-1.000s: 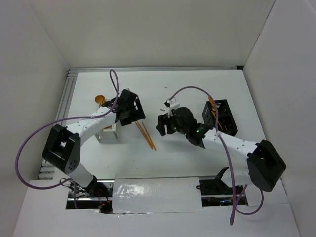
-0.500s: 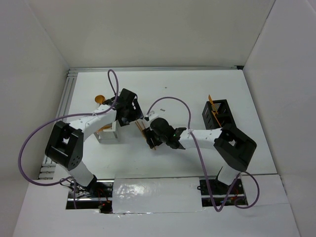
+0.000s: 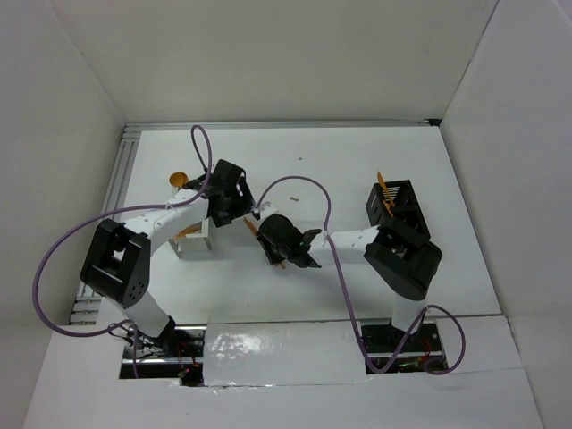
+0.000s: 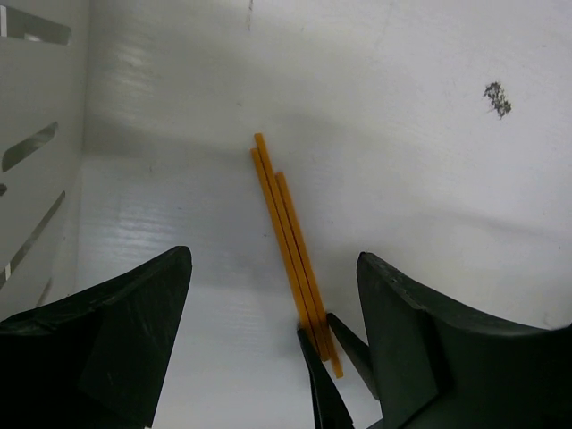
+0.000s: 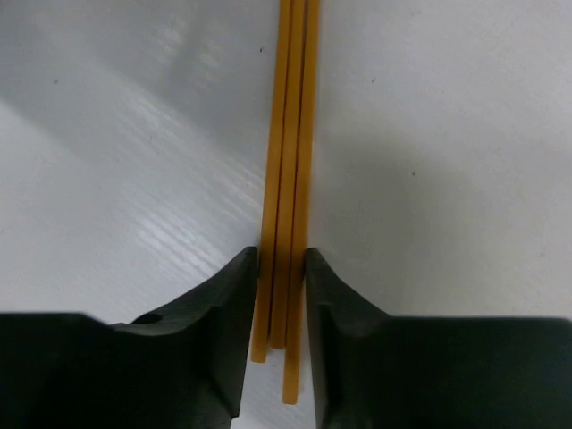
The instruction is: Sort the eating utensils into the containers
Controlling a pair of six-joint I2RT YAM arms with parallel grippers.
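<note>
We're in a robotics lab test cell here: plain white panels (image 3: pixel 268 54) box in a white table (image 3: pixel 340 161), aluminium framing (image 3: pixel 268 124) runs along its edge, and purple cables (image 3: pixel 54 259) loop off the left arm (image 3: pixel 152 228) and the right arm (image 3: pixel 357 241).

Right wrist view: we lose the orange sticks (image 5: pixel 288 134) at the top edge. From above, the right gripper (image 3: pixel 271 239) hides most of their length.

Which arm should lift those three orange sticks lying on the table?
The right. The right gripper clamps both sides of the three thin orange plastic sticks, while the left gripper hangs open above them, gripping nothing.
</note>
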